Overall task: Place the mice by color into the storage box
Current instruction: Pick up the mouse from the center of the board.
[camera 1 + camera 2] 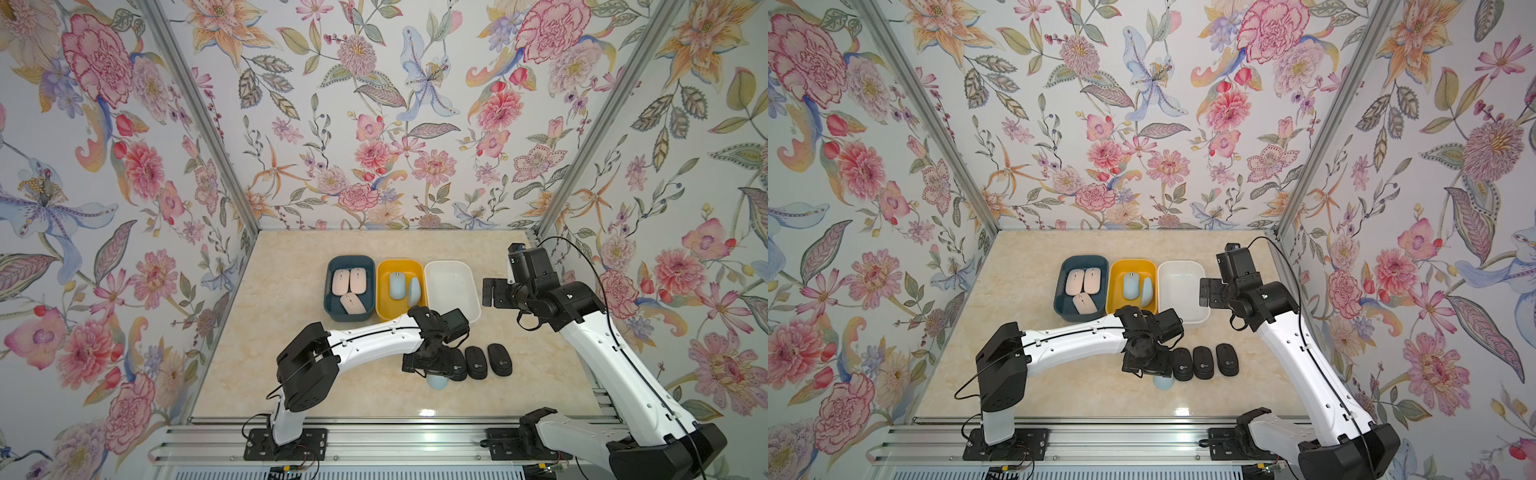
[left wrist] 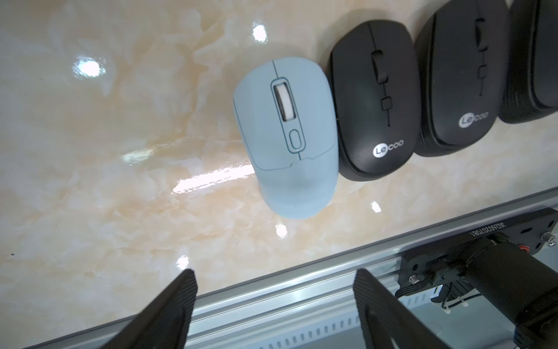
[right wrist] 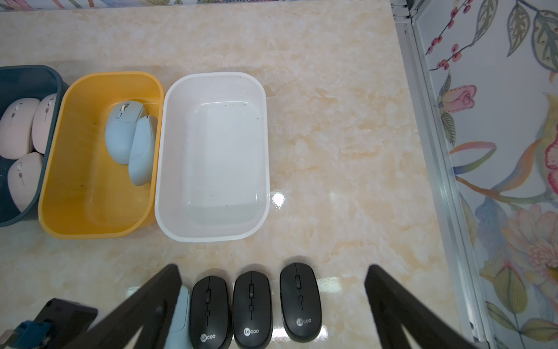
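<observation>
A light blue mouse point(image 2: 287, 139) lies on the marble table against the end of a row of three black mice point(image 1: 476, 362). My left gripper point(image 1: 430, 365) hangs just above the blue mouse, and in a top view only the mouse's near end point(image 1: 1163, 382) shows. In the left wrist view that gripper point(image 2: 274, 273) is open with nothing between its fingers. Three pink mice point(image 1: 349, 286) lie in the dark teal storage box point(image 1: 351, 259). Two blue mice point(image 3: 129, 142) lie in the yellow box point(image 3: 90, 229). The white box point(image 3: 211, 235) holds nothing. My right gripper point(image 3: 273, 269) is open, raised beside the white box.
The three boxes stand side by side at the back of the table. The left forearm point(image 1: 374, 336) crosses in front of the teal and yellow boxes. An aluminium rail point(image 1: 374, 436) runs along the near edge. Floral walls close in three sides.
</observation>
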Controlling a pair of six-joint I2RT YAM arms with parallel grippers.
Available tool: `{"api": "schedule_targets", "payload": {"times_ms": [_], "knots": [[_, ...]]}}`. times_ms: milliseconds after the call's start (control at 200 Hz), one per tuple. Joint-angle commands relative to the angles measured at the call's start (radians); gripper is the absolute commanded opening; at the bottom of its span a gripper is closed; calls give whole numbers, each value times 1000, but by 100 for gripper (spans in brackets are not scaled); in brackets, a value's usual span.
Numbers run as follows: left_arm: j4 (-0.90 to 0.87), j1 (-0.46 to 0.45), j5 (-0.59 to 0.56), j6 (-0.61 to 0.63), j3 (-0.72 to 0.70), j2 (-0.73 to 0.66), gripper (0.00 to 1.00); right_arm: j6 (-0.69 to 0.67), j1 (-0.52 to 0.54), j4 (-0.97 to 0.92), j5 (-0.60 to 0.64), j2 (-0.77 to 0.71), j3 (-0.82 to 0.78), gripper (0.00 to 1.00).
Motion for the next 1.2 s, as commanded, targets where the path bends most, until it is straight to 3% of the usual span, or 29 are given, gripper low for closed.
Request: {"api": "schedule_targets", "payload": {"times_ms": [0, 1195], "knots": [[26, -12, 21, -14, 4, 21, 85, -2, -5, -20, 10, -21, -19, 99], [-3, 53, 41, 41, 122, 205, 83, -14, -32, -16, 5, -36, -48, 99]]}}
